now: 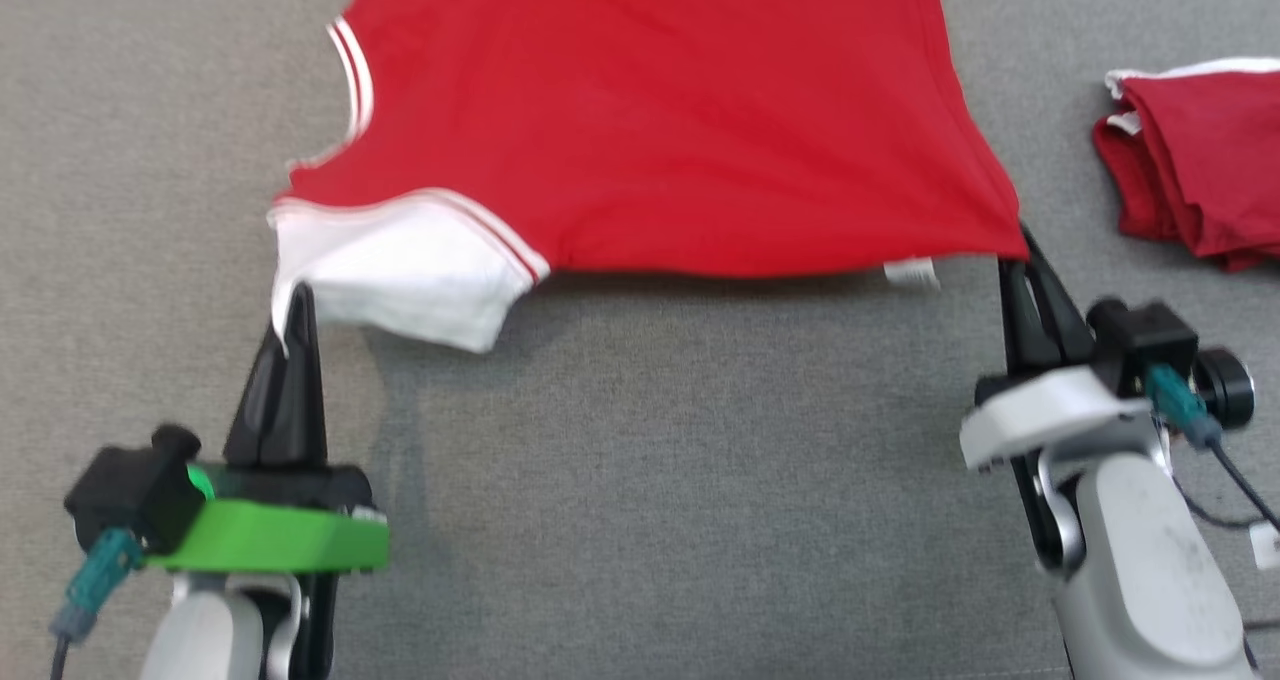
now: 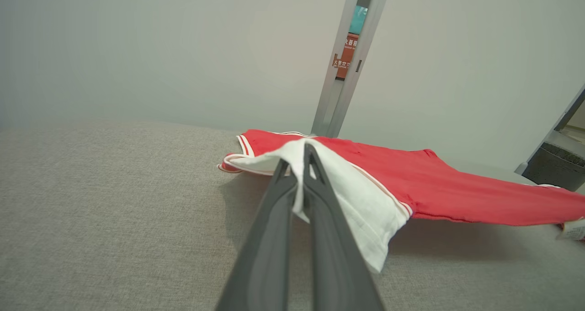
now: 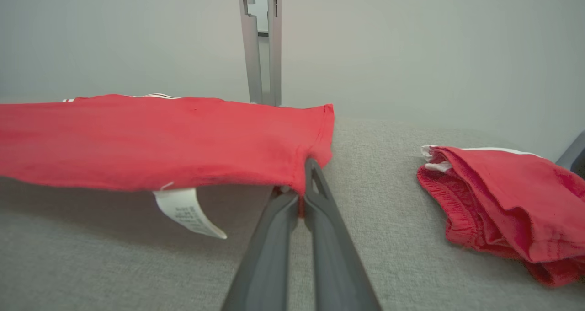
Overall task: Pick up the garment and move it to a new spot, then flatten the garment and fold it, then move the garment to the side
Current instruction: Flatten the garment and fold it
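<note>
The garment (image 1: pixel 650 110) is a red T-shirt with white sleeves and striped trim, stretched out over the grey fabric surface, its near edge lifted off it. My left gripper (image 1: pixel 295 305) is shut on the white sleeve (image 2: pixel 356 196) at the shirt's near left corner. My right gripper (image 1: pixel 1015 260) is shut on the red hem corner (image 3: pixel 311 164) at the near right. A white care label (image 3: pixel 185 212) hangs from the hem between them. The far part of the shirt runs out of the head view at the top.
A second red garment (image 1: pixel 1195 160) with white trim lies folded at the right edge of the surface, also seen as a red pile (image 3: pixel 507 201) right of my right gripper. Grey surface (image 1: pixel 650 480) stretches between both arms. A pale wall and metal post (image 2: pixel 352 59) stand behind.
</note>
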Motion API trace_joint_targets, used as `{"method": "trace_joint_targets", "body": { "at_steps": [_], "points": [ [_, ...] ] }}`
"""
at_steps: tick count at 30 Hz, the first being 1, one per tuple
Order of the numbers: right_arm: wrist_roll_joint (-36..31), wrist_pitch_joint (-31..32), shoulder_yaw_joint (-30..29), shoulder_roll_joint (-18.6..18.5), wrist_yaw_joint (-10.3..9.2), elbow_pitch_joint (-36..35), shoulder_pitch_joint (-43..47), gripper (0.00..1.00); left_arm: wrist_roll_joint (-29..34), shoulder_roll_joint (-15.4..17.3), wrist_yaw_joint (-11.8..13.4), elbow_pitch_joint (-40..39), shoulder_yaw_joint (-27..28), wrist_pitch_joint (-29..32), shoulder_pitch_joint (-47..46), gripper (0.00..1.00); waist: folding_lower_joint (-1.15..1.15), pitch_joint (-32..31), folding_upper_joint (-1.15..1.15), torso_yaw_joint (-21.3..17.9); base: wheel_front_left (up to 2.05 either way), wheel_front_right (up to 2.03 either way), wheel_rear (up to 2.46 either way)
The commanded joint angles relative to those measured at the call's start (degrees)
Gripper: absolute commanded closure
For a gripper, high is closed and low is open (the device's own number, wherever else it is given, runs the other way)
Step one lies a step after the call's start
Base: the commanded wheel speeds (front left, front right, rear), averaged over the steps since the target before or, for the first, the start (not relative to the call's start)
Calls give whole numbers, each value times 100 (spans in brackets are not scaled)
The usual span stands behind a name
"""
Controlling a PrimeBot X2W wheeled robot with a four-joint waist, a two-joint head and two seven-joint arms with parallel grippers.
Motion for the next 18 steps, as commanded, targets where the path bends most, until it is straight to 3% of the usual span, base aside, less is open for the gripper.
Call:
{"method": "trace_joint_targets", "body": {
  "at_steps": [1, 10, 18],
  "points": [
    [66, 61, -27, -3, -9, -231, 326, 100, -22, -2, 67, -180, 2, 49, 311, 100, 0, -556, 0, 143, 0, 0, 0],
    [486, 700, -9, 16, -9, -1912, 2118, 100, 92, 101, 511, -1477, -86, 600, 1907, 100, 0, -1076, 0, 206, 0, 0, 0],
    [577, 1229, 58, 18, -9, -2645, 3002, 100, -101, 123, 667, -1949, -125, 983, 2651, 100, 0, -1185, 0, 163, 0, 0, 0]
  ]
}}
